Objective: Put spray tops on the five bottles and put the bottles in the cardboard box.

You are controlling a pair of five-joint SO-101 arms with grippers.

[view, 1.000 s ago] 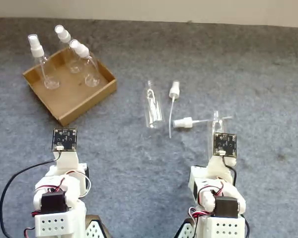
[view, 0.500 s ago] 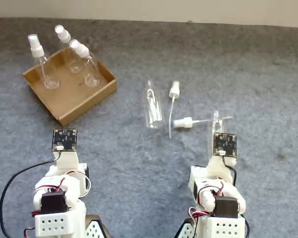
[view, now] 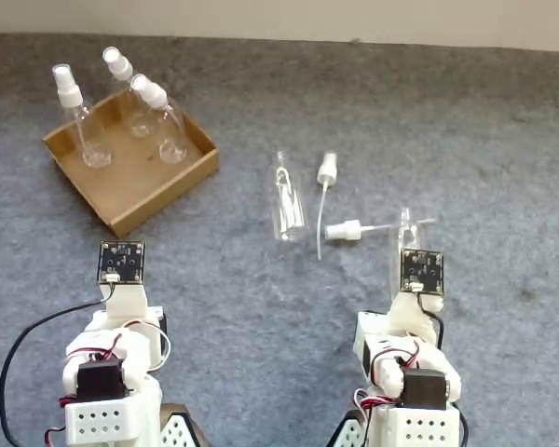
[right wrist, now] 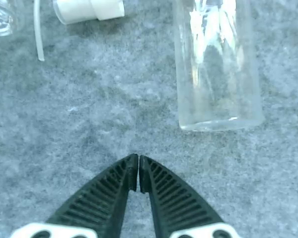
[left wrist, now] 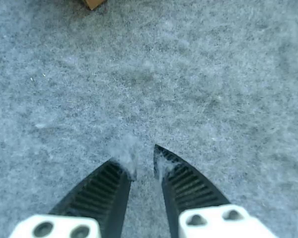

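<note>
At the table's [view: 484, 140] far left corner, your cardboard box [view: 168, 196] holds three upright bottles [view: 165, 130], each with a spray top on. Near the front edge, your left gripper [left wrist: 143, 162] sits low over the bare surface, fingers slightly parted, grasping nothing. Mid-table lie an uncapped bottle [view: 286, 205], a loose spray top [view: 326, 169], then a second spray top [view: 345, 230] beside another uncapped bottle [right wrist: 216, 64]. Near that bottle's base, your right gripper [right wrist: 139, 173] is clenched on nothing.
</note>
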